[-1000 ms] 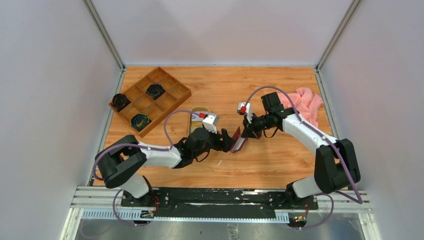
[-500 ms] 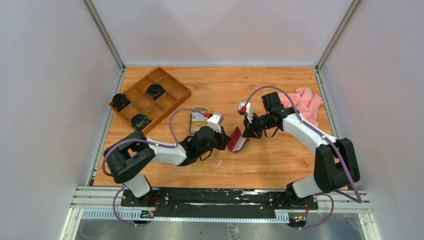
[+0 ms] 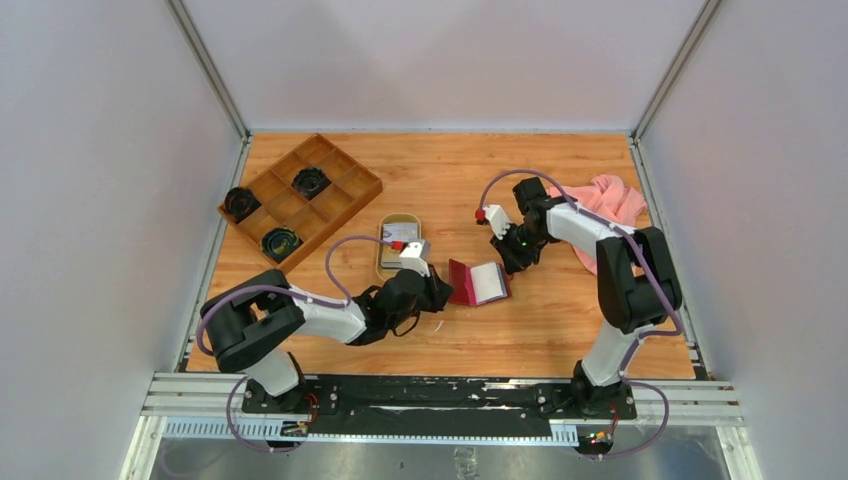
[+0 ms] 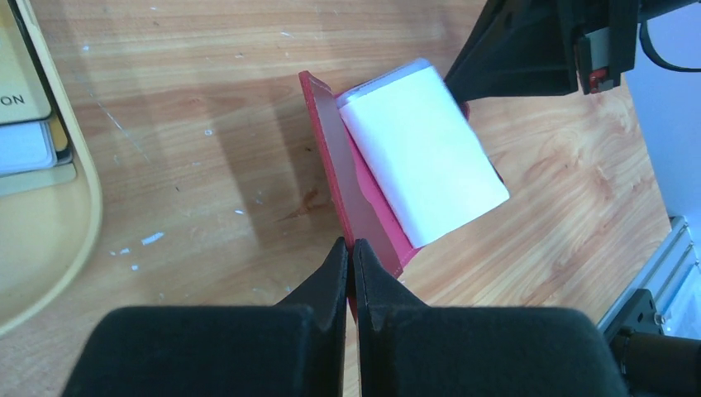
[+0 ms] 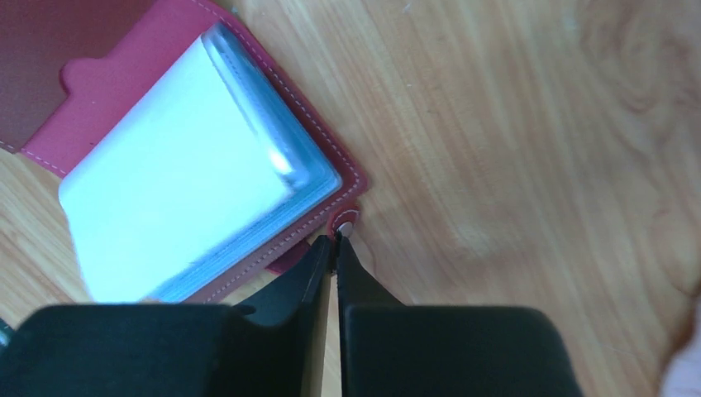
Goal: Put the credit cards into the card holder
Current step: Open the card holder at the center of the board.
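**A:** On the wooden surface (image 3: 560, 330), what is shown from left to right?

**B:** A compartmented box (image 3: 300, 200) is seen at far left. Next comes an oval tray (image 3: 380, 265), in which the credit cards (image 4: 21, 107) are stacked. Just right of it, the left claw (image 4: 350, 248) is clenched on the raised red cover of the card holder (image 3: 480, 283). The holder lies open mid-surface with its pale sleeves exposed. At its right edge the right claw (image 5: 334, 241) is drawn almost together at the snap tab (image 5: 345, 223). Whether the tab is pinched cannot be told. A pink cloth (image 3: 610, 205) is bunched at far right.

**A:** How is the step in hand best done?

**B:** The holder appears to be in the course of being spread open. The cover should be pinned back and the holder pressed flat, so that a sleeve mouth is left exposed. No card is in either claw, so one claw must be freed for the tray without the cover being let fall shut.
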